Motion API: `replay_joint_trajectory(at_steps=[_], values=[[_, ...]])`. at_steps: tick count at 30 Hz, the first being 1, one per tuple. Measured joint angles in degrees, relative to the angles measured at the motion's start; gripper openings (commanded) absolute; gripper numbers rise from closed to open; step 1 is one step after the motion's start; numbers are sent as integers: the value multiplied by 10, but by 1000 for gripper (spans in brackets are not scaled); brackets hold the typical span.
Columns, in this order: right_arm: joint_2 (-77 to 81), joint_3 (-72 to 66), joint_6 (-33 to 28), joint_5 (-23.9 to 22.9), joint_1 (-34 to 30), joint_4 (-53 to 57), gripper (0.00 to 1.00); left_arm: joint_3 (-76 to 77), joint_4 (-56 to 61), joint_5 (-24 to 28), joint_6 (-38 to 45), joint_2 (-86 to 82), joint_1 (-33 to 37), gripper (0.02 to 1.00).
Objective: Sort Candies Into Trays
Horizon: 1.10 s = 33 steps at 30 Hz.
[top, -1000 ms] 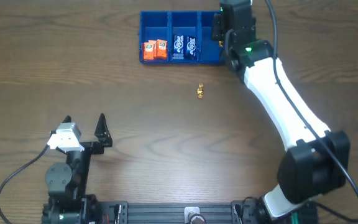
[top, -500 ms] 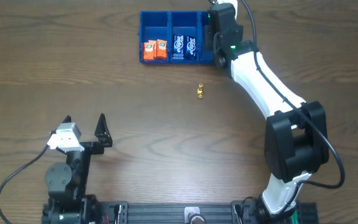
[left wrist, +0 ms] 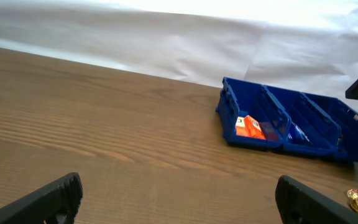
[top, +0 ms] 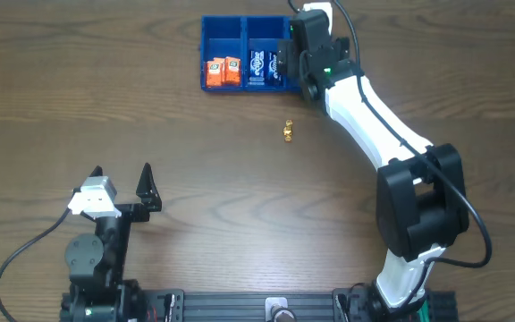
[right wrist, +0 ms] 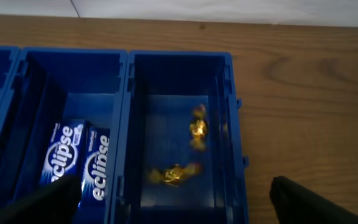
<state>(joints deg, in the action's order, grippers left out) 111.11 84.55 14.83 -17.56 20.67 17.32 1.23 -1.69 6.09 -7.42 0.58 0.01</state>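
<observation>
Right claw (right wrist: 174, 205) is spread wide and holds nothing. It has slid left since a second ago and now hangs over the end compartment of the blue tray (right wrist: 127, 112). Just below it, the nearer gold candy (right wrist: 173, 174) lies across the compartment and the farther gold candy (right wrist: 197, 129) lies along it. In the next compartment, the gum packs (right wrist: 73, 158) sit side by side, lengthwise. The loose candy (top: 288, 131) is on the table (top: 150, 116) on the near side of the claw, its long axis pointing at the tray. Left claw (top: 122, 174) is spread, empty, unmoved, well apart.

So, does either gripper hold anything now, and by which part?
Nothing is held. The right gripper is open above two gold candies in the tray; the left gripper is open over bare table.
</observation>
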Motion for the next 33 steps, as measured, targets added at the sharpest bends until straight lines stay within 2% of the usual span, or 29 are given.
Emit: replay_joint_trajectory(at_steps=[5,11,16,26,33], values=[[-3,0,5,1,1,45,1000,0,0,0,0,0,0,998],[-73,0,72,32,56,219,1000,0,0,0,0,0,0,998],[-69,-43,121,49,101,218,1000,0,0,0,0,0,0,998],[26,-71,154,65,101,212,998,0,0,0,0,0,0,998],[38,-71,164,82,89,200,871,0,0,0,0,0,0,998]])
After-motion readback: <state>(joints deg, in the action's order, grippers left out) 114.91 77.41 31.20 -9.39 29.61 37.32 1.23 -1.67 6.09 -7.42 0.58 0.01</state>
